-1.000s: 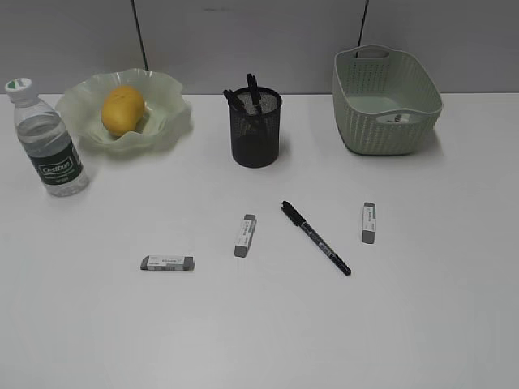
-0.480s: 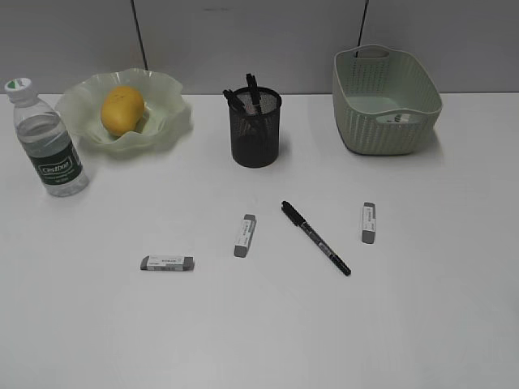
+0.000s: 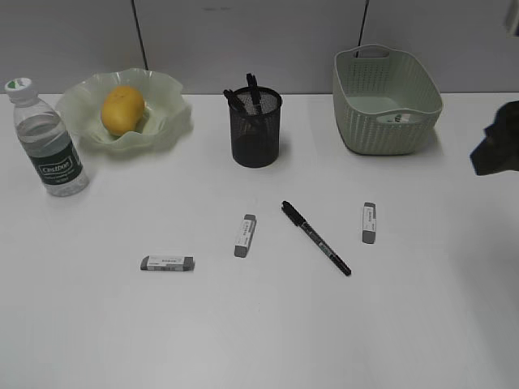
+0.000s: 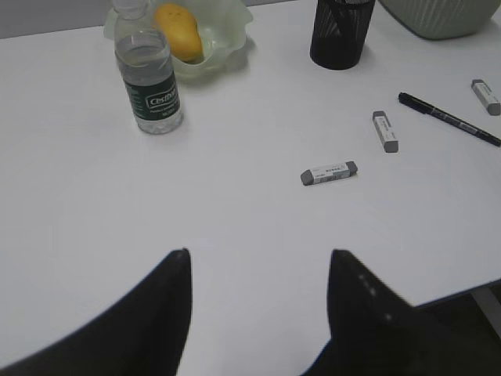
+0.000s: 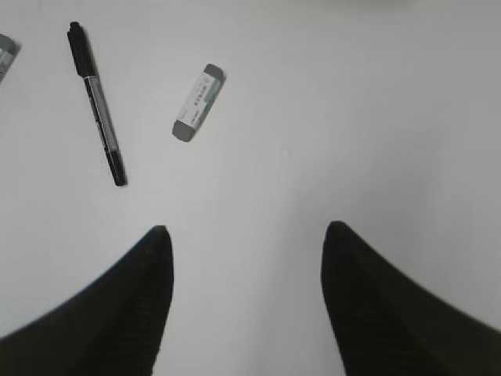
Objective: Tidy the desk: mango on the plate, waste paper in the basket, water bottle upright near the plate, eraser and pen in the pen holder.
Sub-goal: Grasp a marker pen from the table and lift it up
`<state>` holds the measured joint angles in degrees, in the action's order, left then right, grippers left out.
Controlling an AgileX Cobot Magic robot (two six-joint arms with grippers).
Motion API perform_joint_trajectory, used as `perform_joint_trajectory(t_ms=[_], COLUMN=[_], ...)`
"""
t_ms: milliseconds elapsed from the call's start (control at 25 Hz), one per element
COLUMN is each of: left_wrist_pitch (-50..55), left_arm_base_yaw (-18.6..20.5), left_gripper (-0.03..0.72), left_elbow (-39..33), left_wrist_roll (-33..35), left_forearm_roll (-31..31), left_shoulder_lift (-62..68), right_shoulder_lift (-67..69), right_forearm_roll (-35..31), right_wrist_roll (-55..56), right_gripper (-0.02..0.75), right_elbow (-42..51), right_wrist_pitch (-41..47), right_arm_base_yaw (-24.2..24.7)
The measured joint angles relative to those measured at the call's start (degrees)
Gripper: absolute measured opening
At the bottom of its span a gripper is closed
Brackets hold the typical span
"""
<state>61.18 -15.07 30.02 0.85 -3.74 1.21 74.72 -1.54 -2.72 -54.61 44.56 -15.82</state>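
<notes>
The mango (image 3: 122, 109) lies in the plate (image 3: 166, 121) at the back left. The water bottle (image 3: 49, 146) stands upright beside the plate. The pen holder (image 3: 256, 130) holds several pens. The basket (image 3: 385, 101) at the back right has a paper scrap (image 3: 401, 118) inside. A black pen (image 3: 316, 237) and three erasers (image 3: 245, 236) (image 3: 167, 262) (image 3: 369, 222) lie on the desk (image 3: 259, 324). My right gripper (image 5: 246, 235) is open and empty above the desk, near the right eraser (image 5: 198, 113) and pen (image 5: 98, 102); its arm (image 3: 496, 150) shows at the right edge. My left gripper (image 4: 258, 258) is open and empty, short of an eraser (image 4: 329, 171).
The left wrist view also shows the bottle (image 4: 149, 78), mango (image 4: 176, 31), pen holder (image 4: 340, 35), middle eraser (image 4: 385, 131) and pen (image 4: 450, 119). The desk's front edge (image 4: 462, 291) shows at lower right there. A grey panel wall stands behind the desk.
My right arm has come into the exterior view at the right edge. The objects on the desk have not moved.
</notes>
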Motion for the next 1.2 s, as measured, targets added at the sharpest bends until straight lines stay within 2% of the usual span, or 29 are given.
perform_joint_trajectory(t_ms=[240, 520, 840, 1200], left_wrist_pitch=[0.00, 0.00, 0.00, 0.00], left_arm_base_yaw=[0.00, 0.00, 0.00, 0.00], left_gripper=[0.426, 0.426, 0.426, 0.426], left_elbow=[0.00, 0.00, 0.00, 0.00], left_wrist_roll=[0.00, 0.00, 0.00, 0.00], left_forearm_roll=[0.00, 0.00, 0.00, 0.00], left_shoulder_lift=[0.00, 0.00, 0.00, 0.00], right_shoulder_lift=[14.94, 30.14, 43.39, 51.08], right_forearm_roll=[1.54, 1.54, 1.24, -0.05], right_wrist_roll=[-0.17, 0.31, 2.18, 2.36], right_gripper=[0.512, 0.531, 0.532, 0.532], right_elbow=[-11.40, -25.25, -38.31, -42.88], right_wrist_pitch=[4.15, 12.53, 17.65, 18.09], right_arm_base_yaw=[-9.05, -14.65, -16.11, -16.11])
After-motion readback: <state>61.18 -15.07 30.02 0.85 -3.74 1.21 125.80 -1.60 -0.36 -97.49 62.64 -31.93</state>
